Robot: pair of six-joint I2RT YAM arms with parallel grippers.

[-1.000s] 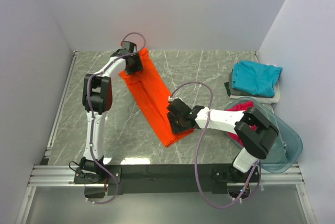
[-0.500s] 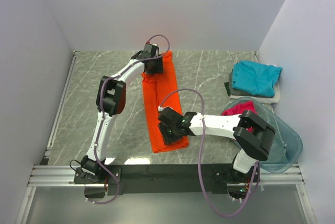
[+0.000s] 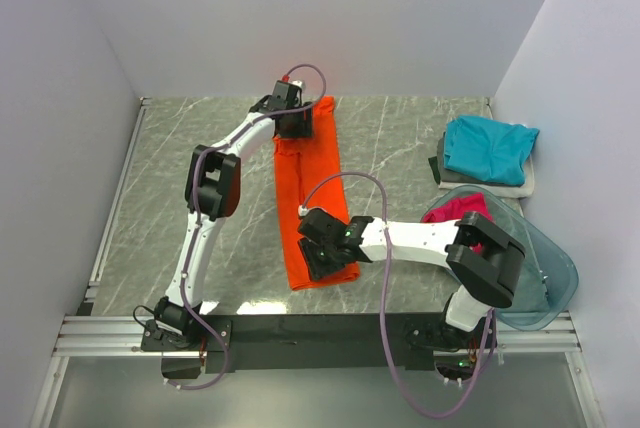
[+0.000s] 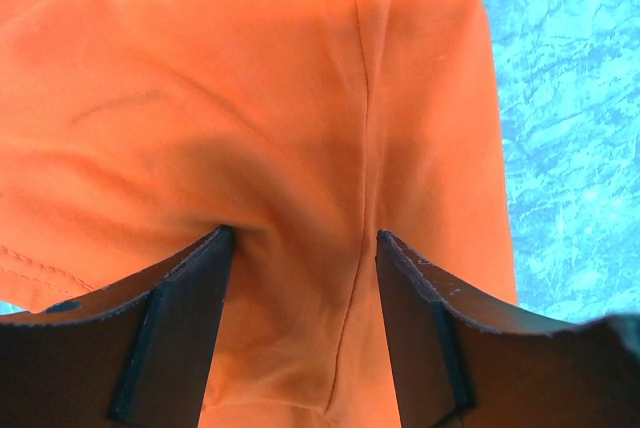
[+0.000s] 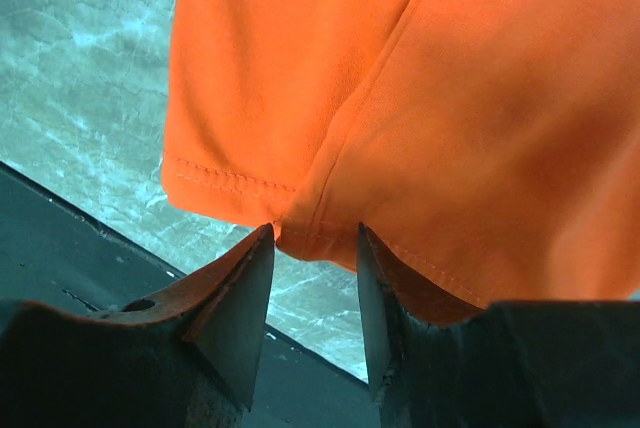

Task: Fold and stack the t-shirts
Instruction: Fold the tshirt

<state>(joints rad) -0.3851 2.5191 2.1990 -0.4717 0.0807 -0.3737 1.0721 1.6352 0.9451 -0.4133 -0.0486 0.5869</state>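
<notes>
At the upper centre of the overhead frame, my left pincer (image 3: 296, 131) sat on the far end of the orange t-shirt (image 3: 312, 193). This garment lay as a long narrow strip running from upper centre down to lower centre of the marble table (image 3: 400, 138).

Left pincer: in the wrist view the two fingers stood well apart. Orange cloth filled the gap between them, a seam ran down through that gap, and a pucker showed at the left-hand finger. Whether the cloth was clamped or only pressed under the tips, I could not tell.

Right pincer (image 3: 322, 260): it was located at the lower end of the strip. In the wrist view the fingertips were partly open, with the shirt's edge unpinched at the gap between them — the stitched hem showed just left of the tips, with the table surface behind it.

At the right of the overhead frame, the teal t-shirt (image 3: 488, 148) lay folded on the pale t-shirt (image 3: 524, 186). Below them, the magenta-pink t-shirt (image 3: 455, 210) lay in the clear tub (image 3: 550, 283).
</notes>
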